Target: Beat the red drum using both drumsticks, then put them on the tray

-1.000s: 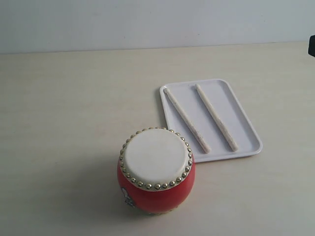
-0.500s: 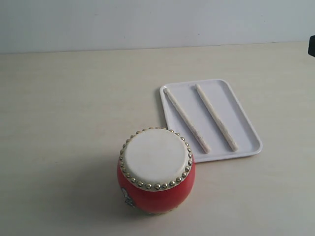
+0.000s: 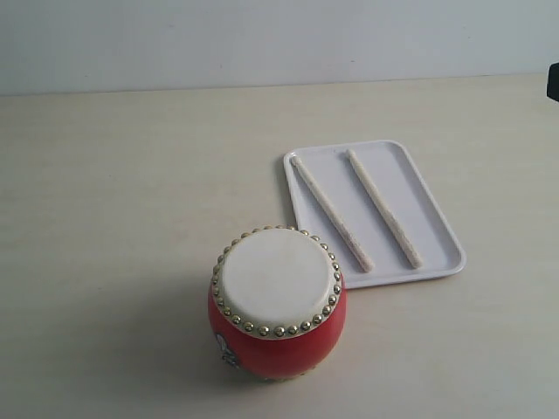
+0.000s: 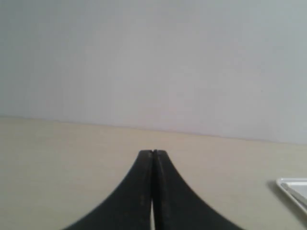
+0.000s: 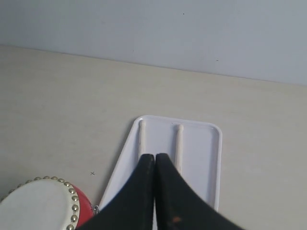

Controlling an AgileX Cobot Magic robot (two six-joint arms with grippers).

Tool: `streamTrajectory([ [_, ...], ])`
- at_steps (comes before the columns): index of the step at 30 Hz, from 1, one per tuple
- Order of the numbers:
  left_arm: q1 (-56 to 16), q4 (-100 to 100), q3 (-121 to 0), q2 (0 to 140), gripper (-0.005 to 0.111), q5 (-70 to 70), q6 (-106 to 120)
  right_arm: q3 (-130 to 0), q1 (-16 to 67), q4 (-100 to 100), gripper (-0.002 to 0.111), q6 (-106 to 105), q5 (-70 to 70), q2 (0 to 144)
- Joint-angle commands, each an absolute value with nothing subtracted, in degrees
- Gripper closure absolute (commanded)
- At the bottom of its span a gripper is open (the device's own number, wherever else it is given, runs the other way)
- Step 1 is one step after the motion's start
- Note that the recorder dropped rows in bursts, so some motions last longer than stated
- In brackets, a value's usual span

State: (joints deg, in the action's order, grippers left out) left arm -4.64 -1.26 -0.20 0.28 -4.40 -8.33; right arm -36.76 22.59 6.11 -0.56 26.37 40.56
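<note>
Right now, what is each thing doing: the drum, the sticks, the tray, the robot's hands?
red drum: upright, skin facing up, no stick on it.
drumstick nearer the drum: lying flat in the tray.
other drumstick: lying flat beside it, not touching.
tray: flat on the table, holding both sticks.
left hand: shut, empty.
right hand: shut, empty.

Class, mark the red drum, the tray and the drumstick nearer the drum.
red drum (image 3: 278, 278), exterior view, centre of skin
tray (image 3: 428, 229), exterior view, bare right side
drumstick nearer the drum (image 3: 332, 213), exterior view, mid-shaft
</note>
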Motion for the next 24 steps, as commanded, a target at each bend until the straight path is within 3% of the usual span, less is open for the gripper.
streamTrajectory([
  [1, -4.42, -1.21, 0.0, 0.0, 0.107, -8.18, -10.35, -36.49, 22.65, 5.99, 0.108, -0.75, 26.49, 40.29],
  [24, -4.42, -0.87, 0.0, 0.0, 0.107, -7.36, -12.26, -36.49, 22.65, 5.99, 0.108, -0.75, 26.62, 40.29],
])
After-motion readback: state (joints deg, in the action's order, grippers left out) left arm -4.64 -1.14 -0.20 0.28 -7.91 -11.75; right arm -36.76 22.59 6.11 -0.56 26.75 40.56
